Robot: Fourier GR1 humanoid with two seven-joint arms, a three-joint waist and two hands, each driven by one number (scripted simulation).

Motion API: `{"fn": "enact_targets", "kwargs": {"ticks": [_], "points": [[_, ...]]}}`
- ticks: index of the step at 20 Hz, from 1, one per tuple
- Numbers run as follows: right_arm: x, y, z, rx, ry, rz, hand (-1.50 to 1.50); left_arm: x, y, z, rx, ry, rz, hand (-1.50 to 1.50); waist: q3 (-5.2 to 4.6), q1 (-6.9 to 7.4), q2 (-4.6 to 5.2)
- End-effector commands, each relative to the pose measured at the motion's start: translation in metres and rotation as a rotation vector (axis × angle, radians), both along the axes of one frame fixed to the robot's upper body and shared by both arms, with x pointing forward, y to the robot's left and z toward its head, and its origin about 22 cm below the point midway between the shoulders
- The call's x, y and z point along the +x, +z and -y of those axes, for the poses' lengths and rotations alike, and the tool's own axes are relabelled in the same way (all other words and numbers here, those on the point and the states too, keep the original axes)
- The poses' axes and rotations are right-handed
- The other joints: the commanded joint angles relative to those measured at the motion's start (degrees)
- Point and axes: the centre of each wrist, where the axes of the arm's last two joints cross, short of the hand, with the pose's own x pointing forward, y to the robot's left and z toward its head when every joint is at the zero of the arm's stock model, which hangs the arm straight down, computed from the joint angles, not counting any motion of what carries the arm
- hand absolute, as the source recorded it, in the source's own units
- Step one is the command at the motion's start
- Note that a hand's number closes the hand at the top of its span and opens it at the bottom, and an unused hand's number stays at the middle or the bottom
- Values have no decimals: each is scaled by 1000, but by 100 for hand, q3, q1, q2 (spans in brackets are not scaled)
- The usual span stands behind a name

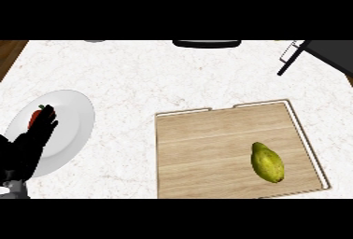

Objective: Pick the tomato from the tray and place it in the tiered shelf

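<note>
A small red tomato [34,118] with a green stem lies on a white plate [72,116] at the left of the counter. My left hand [27,147] comes in from the lower left and lies over the plate. Its fingers [47,119] are stretched out and reach the tomato's right side, hiding part of it. Whether they touch it I cannot tell. The black frame of the tiered shelf [295,55] shows at the far right corner. My right hand is out of sight.
A wooden board [207,140] with a raised rim fills the right half of the counter, and a yellow-green fruit [267,162] lies on it near the front right. A dark object [207,43] sits at the far edge. Wooden floor shows at the far left.
</note>
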Motion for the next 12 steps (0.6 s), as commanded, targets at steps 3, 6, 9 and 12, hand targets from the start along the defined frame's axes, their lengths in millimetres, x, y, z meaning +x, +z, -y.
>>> {"fn": "enact_targets", "kwargs": {"ticks": [3, 6, 9, 12], "points": [[35, -20, 22, -36, -58, -45, 150, 11, 19, 3, -10, -26, -1, 0, 2, 63, 18], [37, -30, 39, -21, -53, -36, 150, 6, 5, -9, -2, 11, 14, 0, 0, 12, 8], [43, -42, 68, 38, -61, -7, 150, 3, -7, 9, -5, -9, -5, 0, 2, 35, 24], [43, -44, 77, 73, -58, 7, 150, 17, 7, -9, 2, 9, 7, 0, 1, -8, 14]]}}
